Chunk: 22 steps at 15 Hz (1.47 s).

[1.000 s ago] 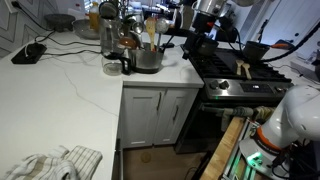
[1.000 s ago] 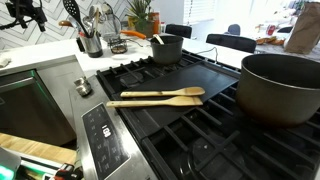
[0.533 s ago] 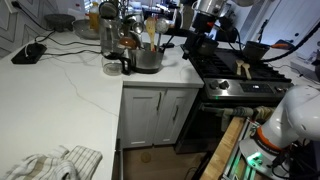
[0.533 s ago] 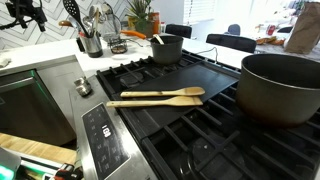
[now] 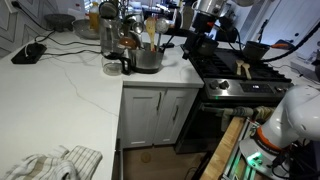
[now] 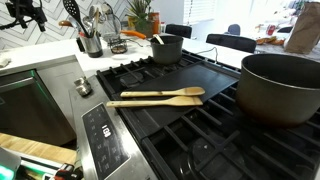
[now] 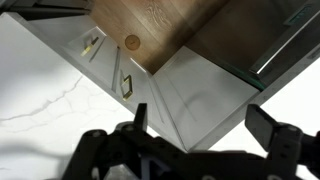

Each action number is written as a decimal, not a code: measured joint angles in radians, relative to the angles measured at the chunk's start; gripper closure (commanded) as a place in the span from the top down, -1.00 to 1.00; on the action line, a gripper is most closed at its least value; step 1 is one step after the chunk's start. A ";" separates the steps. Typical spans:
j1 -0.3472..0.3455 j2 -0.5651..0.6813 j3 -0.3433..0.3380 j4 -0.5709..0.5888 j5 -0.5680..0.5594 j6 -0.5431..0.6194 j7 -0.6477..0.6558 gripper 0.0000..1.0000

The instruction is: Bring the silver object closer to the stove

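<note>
Hovering with the hand (image 7: 200, 128) spread open and empty, seemingly yet to grasp the silver object (image 5: 148, 58) and slide it toward the stove (image 5: 235, 70).

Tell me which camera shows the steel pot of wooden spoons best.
An exterior view: the pot sits clear and closest on the counter beside the stove. In an exterior view across the burners, the pot looks small and distant. The wrist view lacks it.

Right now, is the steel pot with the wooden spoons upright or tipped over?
Upright: the steel pot stands on the counter, its wooden spoons pointing up.
</note>
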 measured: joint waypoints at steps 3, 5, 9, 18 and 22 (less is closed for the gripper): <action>0.001 0.000 0.005 0.002 0.001 0.000 -0.027 1.00; 0.001 0.001 0.018 0.008 -0.003 0.003 -0.061 1.00; 0.001 0.011 0.047 0.020 -0.039 0.051 -0.116 1.00; -0.009 0.105 0.077 0.049 -0.295 0.251 -0.144 1.00; -0.010 0.146 0.079 0.068 -0.350 0.311 -0.141 1.00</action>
